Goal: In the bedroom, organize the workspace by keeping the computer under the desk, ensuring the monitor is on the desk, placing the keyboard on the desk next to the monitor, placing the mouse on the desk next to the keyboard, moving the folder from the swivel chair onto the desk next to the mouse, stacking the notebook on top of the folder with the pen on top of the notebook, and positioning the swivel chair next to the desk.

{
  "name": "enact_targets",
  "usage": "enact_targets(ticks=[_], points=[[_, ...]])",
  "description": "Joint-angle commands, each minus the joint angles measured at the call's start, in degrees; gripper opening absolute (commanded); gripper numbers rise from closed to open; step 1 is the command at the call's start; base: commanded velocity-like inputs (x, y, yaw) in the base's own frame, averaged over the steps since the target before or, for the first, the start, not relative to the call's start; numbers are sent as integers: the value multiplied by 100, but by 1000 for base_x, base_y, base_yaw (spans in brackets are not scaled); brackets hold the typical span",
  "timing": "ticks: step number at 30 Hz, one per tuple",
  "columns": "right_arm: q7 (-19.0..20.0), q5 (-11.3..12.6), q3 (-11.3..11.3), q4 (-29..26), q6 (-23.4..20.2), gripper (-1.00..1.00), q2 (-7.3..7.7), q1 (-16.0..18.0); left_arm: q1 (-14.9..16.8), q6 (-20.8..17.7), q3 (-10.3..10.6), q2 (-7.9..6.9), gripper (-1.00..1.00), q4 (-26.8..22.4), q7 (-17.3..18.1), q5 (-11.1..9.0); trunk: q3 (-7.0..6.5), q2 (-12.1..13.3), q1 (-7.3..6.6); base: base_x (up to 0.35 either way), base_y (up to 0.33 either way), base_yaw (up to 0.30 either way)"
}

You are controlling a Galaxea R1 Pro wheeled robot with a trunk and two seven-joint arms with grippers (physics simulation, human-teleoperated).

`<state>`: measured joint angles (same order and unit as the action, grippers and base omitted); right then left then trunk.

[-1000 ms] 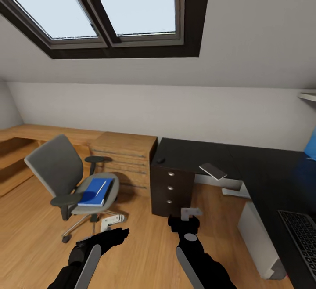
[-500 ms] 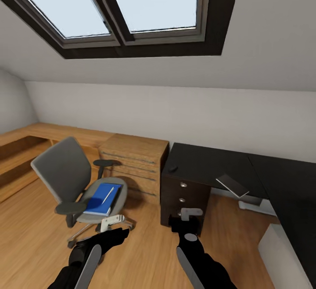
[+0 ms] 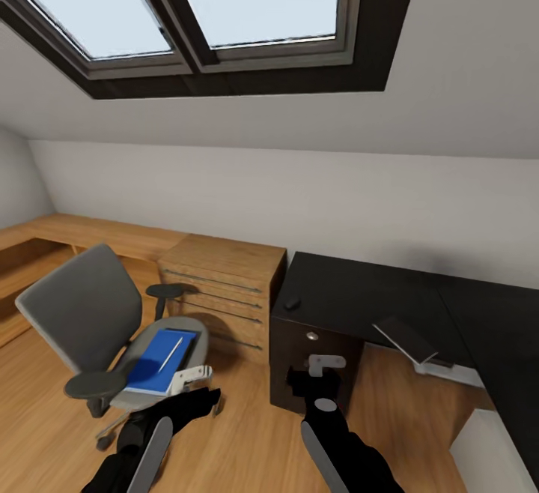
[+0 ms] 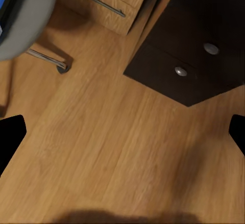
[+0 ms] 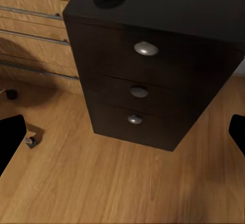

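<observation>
Head view showed the blue folder (image 3: 159,360) lying flat on the seat of the swivel chair (image 3: 97,328) at lower left, a white pen (image 3: 171,350) resting across it, so the chair served as its shelf. Right of them stood a wooden chest (image 3: 221,294), then the black desk (image 3: 389,302) carrying a mouse (image 3: 292,303) and a tilted notebook (image 3: 405,338). Both claws, left gripper (image 3: 196,382) and right gripper (image 3: 323,368), hung empty with fingers spread, likely ready for the folder.
</observation>
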<state>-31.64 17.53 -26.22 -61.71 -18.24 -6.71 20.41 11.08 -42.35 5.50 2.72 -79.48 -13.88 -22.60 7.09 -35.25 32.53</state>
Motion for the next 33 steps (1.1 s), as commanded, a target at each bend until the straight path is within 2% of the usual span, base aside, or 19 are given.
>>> enact_targets(ticks=[1, 5, 7, 9, 13, 18, 27, 33], points=[[-44, 35, -14, -8, -23, 100, 3, 7, 2, -10, 4, 0, 100, -39, -54, -60, 11, -9, 5, 322, -73, 5], [-46, 32, -14, -8, -8, 100, 3, 7, -131, 35, 1, -4, 100, -350, -54, -60, 11, -9, 5, 322, -73, 34], [-50, 32, -14, -8, 34, 100, 3, 7, -347, 50, -3, -10, 100, -759, -50, -57, 11, -9, 5, 322, -73, 73], [-51, 31, -14, -8, 49, 100, 3, 7, -455, 57, -4, -19, 100, -961, -48, -55, 11, -9, 5, 322, -73, 83], [-52, 31, -14, -8, 70, 100, 3, 7, -671, 102, -16, -136, 100, -1256, -45, -56, 11, -9, 5, 322, -73, 97], [-53, 31, -17, -8, 76, 100, 3, 7, -720, 99, -8, -198, 100, -1314, -45, -60, 11, -9, 5, 322, -73, 204], [-50, 31, -16, -8, 77, 100, 3, 7, -730, 87, -5, -202, 100, -1307, -53, -60, 12, -9, 5, 321, -110, 259], [-39, 32, -18, -8, 84, 100, 3, 7, -730, 87, -2, -202, 100, -1304, -54, -54, 13, -9, 5, 320, -149, 47]])
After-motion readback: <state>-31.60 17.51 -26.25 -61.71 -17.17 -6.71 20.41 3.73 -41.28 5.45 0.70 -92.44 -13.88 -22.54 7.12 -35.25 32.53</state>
